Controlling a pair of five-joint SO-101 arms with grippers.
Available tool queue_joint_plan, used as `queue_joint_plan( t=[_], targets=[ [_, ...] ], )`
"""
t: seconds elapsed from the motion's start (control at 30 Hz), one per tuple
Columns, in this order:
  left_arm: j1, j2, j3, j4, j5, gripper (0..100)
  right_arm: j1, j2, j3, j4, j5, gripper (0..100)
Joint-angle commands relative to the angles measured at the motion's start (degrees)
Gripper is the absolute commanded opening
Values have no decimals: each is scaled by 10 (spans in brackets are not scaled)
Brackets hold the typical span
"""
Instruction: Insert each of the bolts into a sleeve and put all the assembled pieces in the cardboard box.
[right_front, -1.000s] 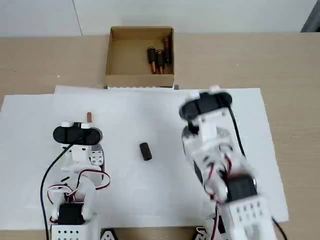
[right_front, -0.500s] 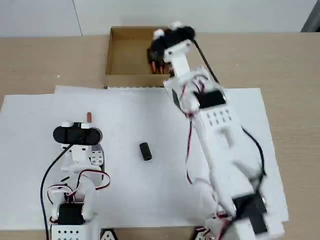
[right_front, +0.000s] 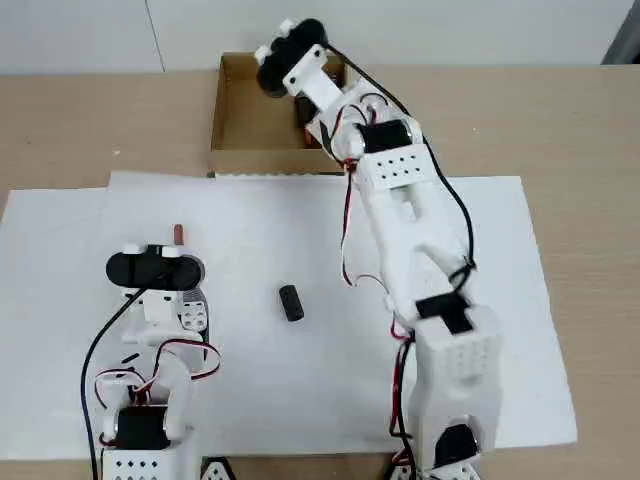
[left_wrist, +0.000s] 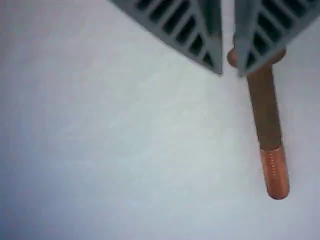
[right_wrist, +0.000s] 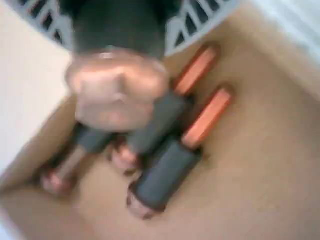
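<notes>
Right wrist view: my right gripper (right_wrist: 119, 30) is clamped on an assembled piece (right_wrist: 116, 87) above the cardboard box (right_wrist: 260, 165). My left gripper (left_wrist: 227, 55) is nearly closed and empty, with a bolt (left_wrist: 267, 130) lying by its tip on the paper (left_wrist: 100, 150).

Bright, diffuse, even light from above; faint soft shadows on white paper (right_front: 300, 400), inside cardboard box (right_front: 250, 110).

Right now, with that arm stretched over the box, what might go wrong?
The black-sleeved copper bolt in the right gripper hangs above the assembled pieces in the brown cardboard box; released there, it could bounce off them or slide apart. Pulling back, the arm might catch the box's wall.
</notes>
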Motion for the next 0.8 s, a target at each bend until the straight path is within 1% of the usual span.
queue_joint_plan(
  t=[0.0,0.23,0.33,0.4,0.5,0.53,0.77],
  targets=[
    [-6,-4,-5,1,-1,6,-2,38,-105,-18,59,3],
    [-6,-4,-5,1,-1,6,-18,159,-234,-19,130,5],
    [-6,-4,-5,1,-1,6,-22,204,-295,-18,138,9],
    [-6,-4,-5,1,0,6,-22,233,-331,-15,138,51],
    [-6,-4,-5,1,0,6,-22,264,-370,-13,138,147],
    [-6,-4,-5,1,0,6,-22,271,-379,-13,138,162],
    [-6,-4,-5,1,0,6,-31,282,-391,-13,137,99]
  ],
)
